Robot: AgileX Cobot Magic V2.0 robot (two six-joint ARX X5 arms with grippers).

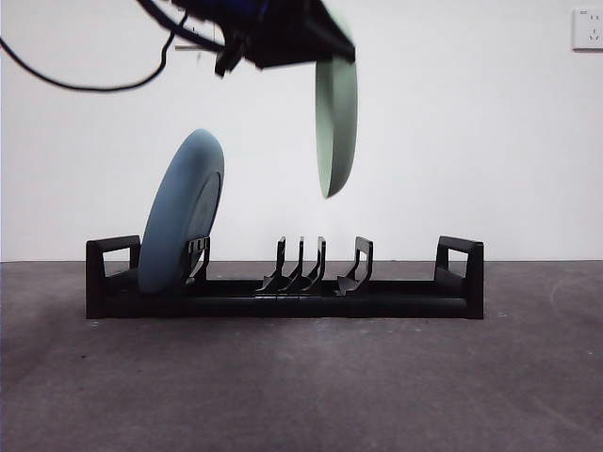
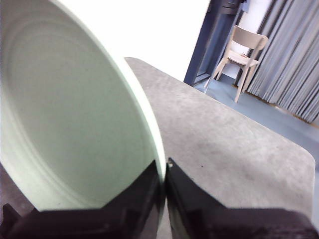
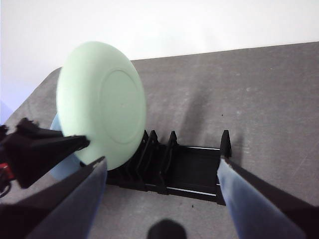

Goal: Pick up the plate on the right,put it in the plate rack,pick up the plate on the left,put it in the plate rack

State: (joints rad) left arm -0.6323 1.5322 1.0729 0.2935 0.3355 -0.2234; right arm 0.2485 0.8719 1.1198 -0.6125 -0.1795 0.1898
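Observation:
The black plate rack point(image 1: 283, 287) stands across the middle of the table. A blue plate point(image 1: 182, 212) leans upright in its left end slots. My left gripper point(image 1: 320, 49) comes in from the top and is shut on the rim of a pale green plate point(image 1: 336, 118), which hangs on edge in the air above the rack's middle prongs, apart from them. The left wrist view shows the green plate point(image 2: 70, 119) pinched between the jaws. My right gripper point(image 3: 162, 172) is open and holds nothing, looking at the green plate point(image 3: 102, 107) and rack point(image 3: 184, 169) from the front.
The grey table top point(image 1: 301, 377) stretches in front of the rack. A white wall with a socket point(image 1: 587, 28) is behind. A wooden chair point(image 2: 244, 55) and curtains stand off the table in the left wrist view.

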